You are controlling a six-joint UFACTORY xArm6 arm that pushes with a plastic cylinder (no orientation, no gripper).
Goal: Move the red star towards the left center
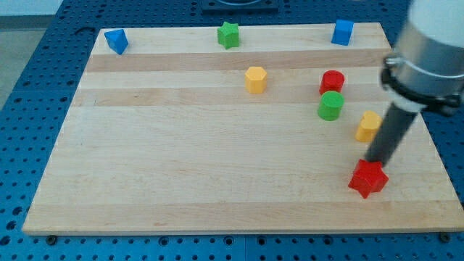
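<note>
My tip (pixel 374 162) against glossy red star (pixel 368 178), pale wooden board (pixel 181 159)

Desk (pixel 181 167): pale wood, planks joined lengthwise, faint grain, smooth satin finish with a soft sheen. Beneath and around the desk, a blue perforated base (pixel 43 87), looks like painted metal, matt, regular holes.

Red star (pixel 368 178), near the desk's lower right corner: solid colour, smooth faces, looks painted or plastic, slight gloss on top. Green cylinder (pixel 330 106) and red cylinder (pixel 332 82), above the star: same smooth, evenly coloured finish. Yellow block (pixel 255 79), nearer the desk's middle: likewise smooth, low sheen.

Rod ending at my tip (pixel 371 162), touching the star's upper edge: dark, matt. Housing (pixel 428 43) above it: pale grey, smooth, semi-gloss, with a dark band.
</note>
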